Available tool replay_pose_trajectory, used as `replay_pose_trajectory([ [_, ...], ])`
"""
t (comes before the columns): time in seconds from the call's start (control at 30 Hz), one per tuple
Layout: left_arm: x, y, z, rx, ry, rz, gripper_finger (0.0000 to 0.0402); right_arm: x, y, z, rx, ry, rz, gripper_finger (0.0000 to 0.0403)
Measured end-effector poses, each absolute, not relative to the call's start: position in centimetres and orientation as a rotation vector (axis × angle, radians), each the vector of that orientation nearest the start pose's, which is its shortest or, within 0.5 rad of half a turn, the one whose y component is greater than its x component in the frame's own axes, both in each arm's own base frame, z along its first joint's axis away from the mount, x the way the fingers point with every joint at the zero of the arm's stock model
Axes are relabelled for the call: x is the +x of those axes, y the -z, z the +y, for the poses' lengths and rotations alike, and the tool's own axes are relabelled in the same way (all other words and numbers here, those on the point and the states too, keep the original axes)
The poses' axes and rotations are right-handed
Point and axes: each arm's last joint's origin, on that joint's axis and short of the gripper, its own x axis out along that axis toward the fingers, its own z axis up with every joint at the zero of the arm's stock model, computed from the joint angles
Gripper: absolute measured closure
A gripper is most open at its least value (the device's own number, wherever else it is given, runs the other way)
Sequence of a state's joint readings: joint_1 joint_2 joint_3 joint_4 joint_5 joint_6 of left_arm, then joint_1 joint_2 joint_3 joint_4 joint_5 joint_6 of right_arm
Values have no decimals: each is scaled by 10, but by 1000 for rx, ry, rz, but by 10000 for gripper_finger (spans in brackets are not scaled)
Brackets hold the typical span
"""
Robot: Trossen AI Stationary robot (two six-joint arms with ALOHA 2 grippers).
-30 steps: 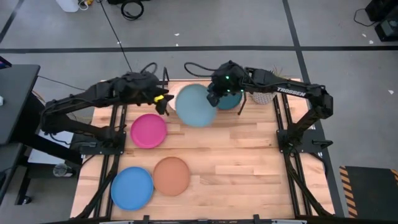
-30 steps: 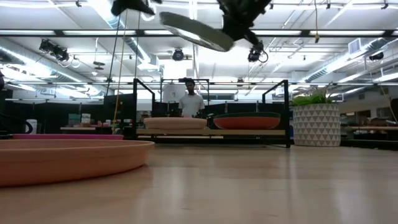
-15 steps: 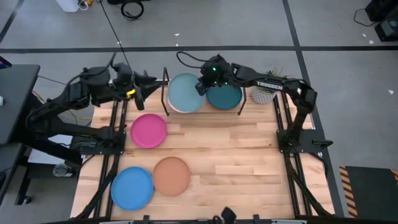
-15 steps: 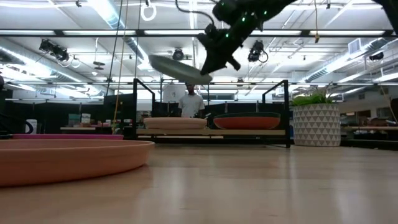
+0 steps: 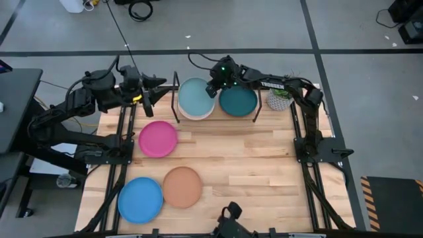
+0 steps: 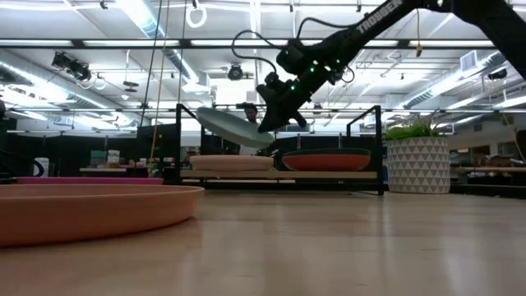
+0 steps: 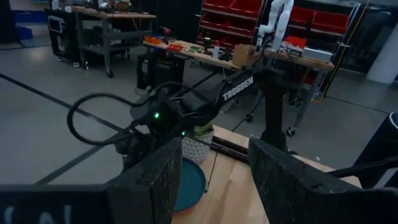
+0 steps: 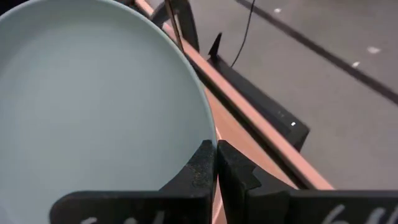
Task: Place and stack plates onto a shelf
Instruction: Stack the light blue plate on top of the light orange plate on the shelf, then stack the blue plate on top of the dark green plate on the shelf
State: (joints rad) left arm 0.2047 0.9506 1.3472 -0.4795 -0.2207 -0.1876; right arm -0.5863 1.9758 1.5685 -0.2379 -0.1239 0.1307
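The right gripper (image 5: 213,91), fingers pinching the pale aqua plate (image 5: 196,98), has lowered it toward the shelf (image 5: 177,99)'s left stack; the left gripper (image 5: 158,100), fingers apart, is waiting nearby.

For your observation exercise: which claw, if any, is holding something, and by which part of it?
The right claw grips the pale aqua plate by its rim, tilted above the shelf. The left claw is open and holds nothing.

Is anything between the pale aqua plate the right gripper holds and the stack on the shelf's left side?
Nothing visible: the pale aqua plate, tilted in the right gripper, hangs over the cream plate on the shelf.
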Motion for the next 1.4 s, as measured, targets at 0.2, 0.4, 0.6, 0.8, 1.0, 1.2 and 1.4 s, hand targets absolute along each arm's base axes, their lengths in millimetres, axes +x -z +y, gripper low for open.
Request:
replay_pose_trajectory([
  [0.2, 160, -458, 40, -180, -438, 71, 209, 377, -236, -251, 364, 443, 598, 370],
  [0.4, 159, -456, 40, -182, -441, 94, 209, 377, -236, -251, 358, 431, 605, 322],
  [0.6, 156, -439, 39, -226, -461, 267, 209, 367, -261, -242, 365, 404, 592, 297],
  [0.8, 161, -401, 37, -381, -456, 653, 209, 346, -322, -208, 246, 397, 525, 300],
  [1.0, 186, -374, 28, -410, -445, 908, 209, 328, -382, -154, 117, 491, 397, 300],
  [1.2, 227, -347, 22, -315, -491, 1031, 209, 311, -417, -94, 63, 497, 320, 300],
  [1.4, 268, -308, 13, -257, -464, 1184, 209, 292, -425, -53, 27, 549, 383, 300],
])
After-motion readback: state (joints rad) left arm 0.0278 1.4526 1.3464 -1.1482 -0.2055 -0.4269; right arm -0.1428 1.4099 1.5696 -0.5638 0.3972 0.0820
